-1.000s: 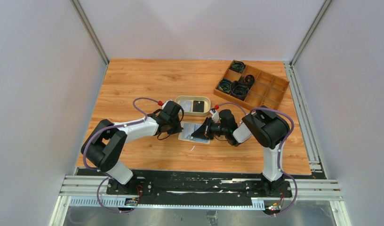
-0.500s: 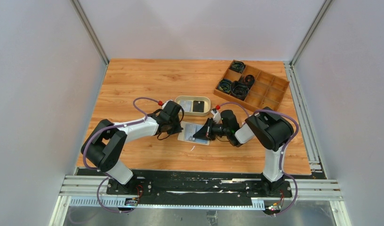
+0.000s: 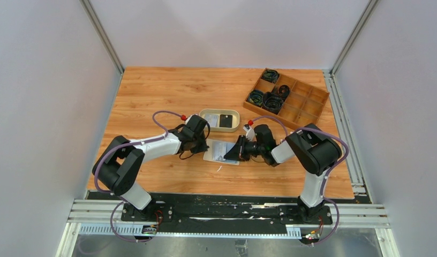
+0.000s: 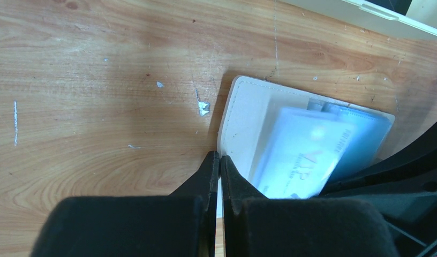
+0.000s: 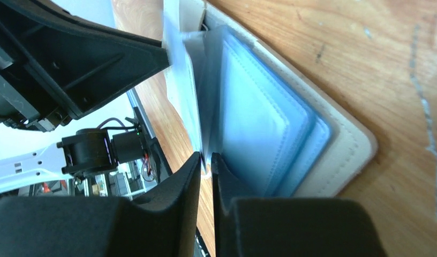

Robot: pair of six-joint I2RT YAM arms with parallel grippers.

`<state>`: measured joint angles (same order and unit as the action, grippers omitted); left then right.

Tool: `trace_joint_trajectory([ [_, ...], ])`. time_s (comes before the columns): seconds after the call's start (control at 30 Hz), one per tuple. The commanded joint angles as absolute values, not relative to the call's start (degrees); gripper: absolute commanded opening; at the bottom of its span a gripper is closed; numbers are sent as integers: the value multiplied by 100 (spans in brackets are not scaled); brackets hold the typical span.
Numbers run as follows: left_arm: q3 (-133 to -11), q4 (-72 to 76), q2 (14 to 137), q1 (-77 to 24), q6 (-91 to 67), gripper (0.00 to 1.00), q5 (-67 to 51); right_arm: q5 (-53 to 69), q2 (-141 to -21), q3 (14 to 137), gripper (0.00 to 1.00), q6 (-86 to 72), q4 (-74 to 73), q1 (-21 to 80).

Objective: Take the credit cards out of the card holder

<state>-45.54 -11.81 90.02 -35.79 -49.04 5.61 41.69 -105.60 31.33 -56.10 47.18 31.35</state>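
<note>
Left tool (image 4: 220, 158) is pinched shut, its tips at the near edge of the cream card holder (image 4: 242, 115), which lies open on the wooden bench (image 4: 98, 85). Right tool (image 5: 204, 160) stands narrow, its tips at the edge of a pale blue card (image 4: 304, 155) that tilts up out of the holder's pocket (the letters "VIP" can be read on it; the smaller print beside them is too blurred).
</note>
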Motion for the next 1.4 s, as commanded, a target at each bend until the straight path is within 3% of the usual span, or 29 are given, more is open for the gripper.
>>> trace_joint_trajectory([
  [0.0,-4606,-1362,9070,-3551,-4799,0,851,4171,-10848,3240,21,-5692,4765,3039],
  [0.2,-4593,-1346,9069,-3556,-4799,0,839,4045,-11079,3491,40,-6055,5171,3036],
  [0.27,-4592,-1336,9077,-3552,-4791,0,828,3995,-11085,3597,42,-6096,5117,3053],
  [0.9,-4573,-1250,9127,-3551,-4816,0,798,3604,-10899,4469,43,-6212,3880,3585],
  [1.37,-4522,-1239,9040,-3534,-4843,0,800,3553,-10946,4312,42,-6720,4664,3829],
])
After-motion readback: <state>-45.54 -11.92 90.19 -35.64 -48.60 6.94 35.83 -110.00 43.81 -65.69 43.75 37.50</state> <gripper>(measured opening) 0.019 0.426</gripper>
